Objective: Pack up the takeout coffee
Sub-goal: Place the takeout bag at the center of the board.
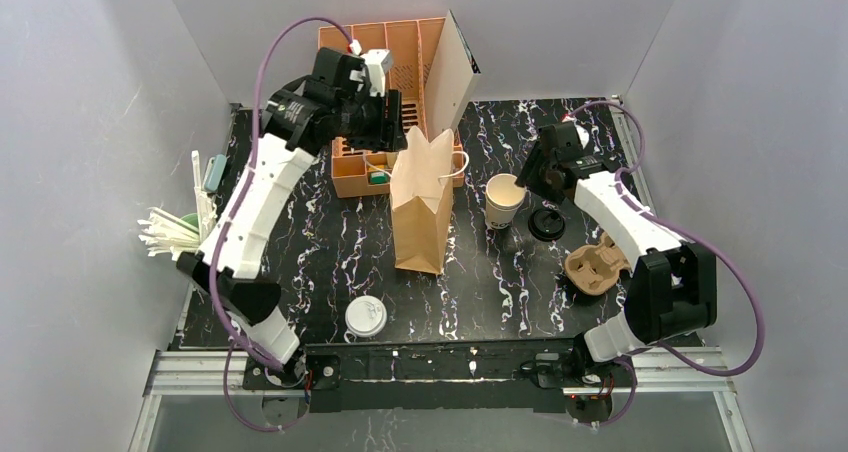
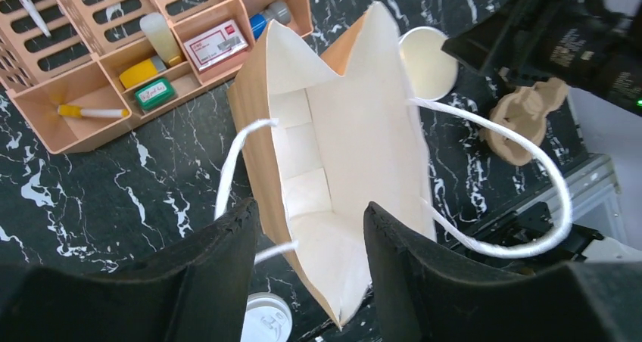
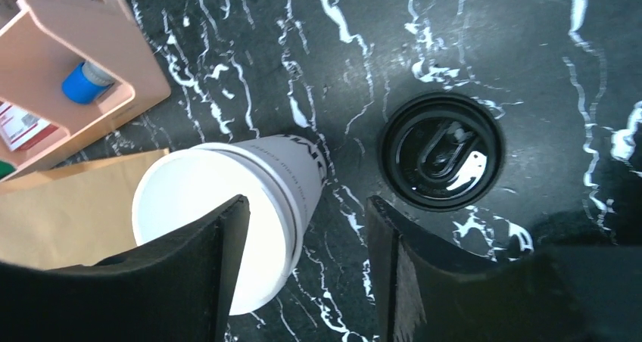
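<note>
From above, the bag (image 1: 422, 202) stands upright mid-table, its mouth hard to read from this angle. The left gripper (image 1: 398, 137) sits at its far top edge, against the organizer (image 1: 385, 102); its jaws are lost in the dark. The cup (image 1: 503, 200) stands open just right of the bag, with the right gripper (image 1: 526, 180) at its far right rim. The black lid (image 1: 547, 222) lies flat just right of the cup, not on it. The carrier (image 1: 597, 264) is half hidden under the right arm. A white lid (image 1: 366, 315) lies near the front edge. Straws (image 1: 170, 232) poke out at far left.

In the left wrist view the left gripper (image 2: 312, 209) has its jaws apart over the bag's (image 2: 341, 153) open end, clamping nothing. The cup (image 2: 428, 52) peeks out beyond the bag, partly cut off by it.

In the right wrist view the right gripper (image 3: 306, 206) is spread. One finger (image 3: 204, 274) covers part of the cup's (image 3: 227, 198) mouth, and a gap shows between the other finger and the wall. Whether anything touches I cannot tell. The black lid (image 3: 441, 150) lies whole, apart from the cup.
</note>
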